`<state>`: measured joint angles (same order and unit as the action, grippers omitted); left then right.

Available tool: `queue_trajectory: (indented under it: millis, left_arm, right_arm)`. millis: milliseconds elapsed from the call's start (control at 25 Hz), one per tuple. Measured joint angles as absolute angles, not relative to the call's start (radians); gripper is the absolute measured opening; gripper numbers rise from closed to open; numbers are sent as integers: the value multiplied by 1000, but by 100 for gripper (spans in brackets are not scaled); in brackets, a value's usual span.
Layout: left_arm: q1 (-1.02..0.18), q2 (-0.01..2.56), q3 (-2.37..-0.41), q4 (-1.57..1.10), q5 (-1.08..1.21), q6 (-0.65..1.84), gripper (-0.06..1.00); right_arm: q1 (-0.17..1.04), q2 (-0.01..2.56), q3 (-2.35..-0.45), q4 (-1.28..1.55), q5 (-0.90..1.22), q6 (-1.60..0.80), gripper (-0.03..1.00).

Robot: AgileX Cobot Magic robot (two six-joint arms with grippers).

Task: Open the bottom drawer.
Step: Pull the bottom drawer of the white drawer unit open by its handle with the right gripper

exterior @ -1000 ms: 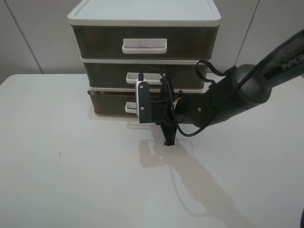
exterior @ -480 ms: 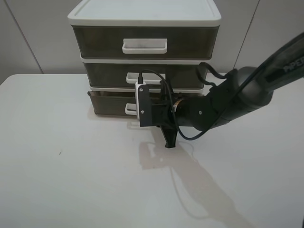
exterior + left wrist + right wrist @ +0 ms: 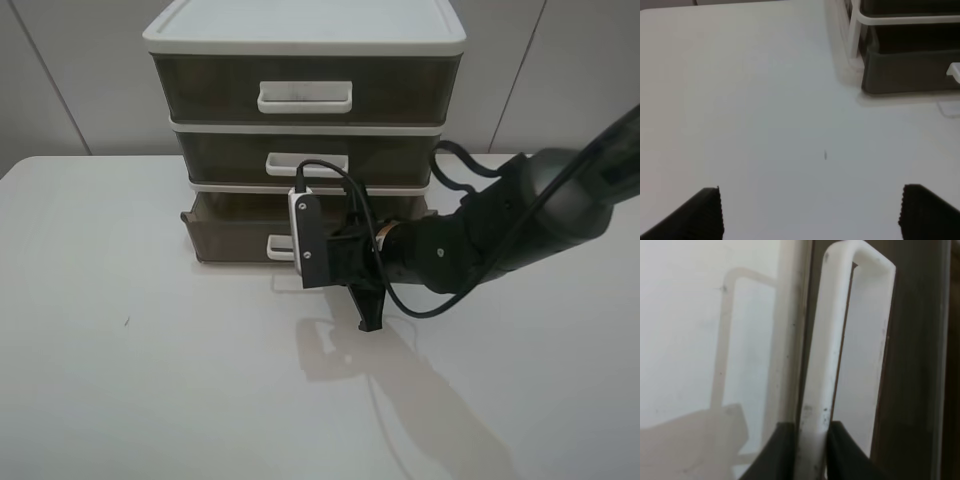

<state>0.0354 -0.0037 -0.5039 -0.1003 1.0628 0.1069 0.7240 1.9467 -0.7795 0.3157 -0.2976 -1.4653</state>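
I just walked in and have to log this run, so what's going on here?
The right end effector is shut on the white handle of the bottom drawer, the lowest in the three-drawer unit. That drawer sits a little way out of the frame, not fully open. The left end effector is open and hangs above the table beside the unit, holding nothing.

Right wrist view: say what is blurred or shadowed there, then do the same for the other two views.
Right wrist view: the white handle fills the frame, soft-edged, in the right gripper; grey shadow beside it. Exterior high view: sharp, with the shadow of the arm across the table. Left wrist view: even light, the bottom drawer slightly blurred.
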Motion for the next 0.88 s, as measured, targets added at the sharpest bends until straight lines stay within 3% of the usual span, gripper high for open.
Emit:
queue_trajectory:
  millis: [880]
  left_arm:
    - [35, -4, -504, -100, 1063, 107, 72]
  right_arm:
    - [884, 1818, -623, 523, -313, -1472, 4]
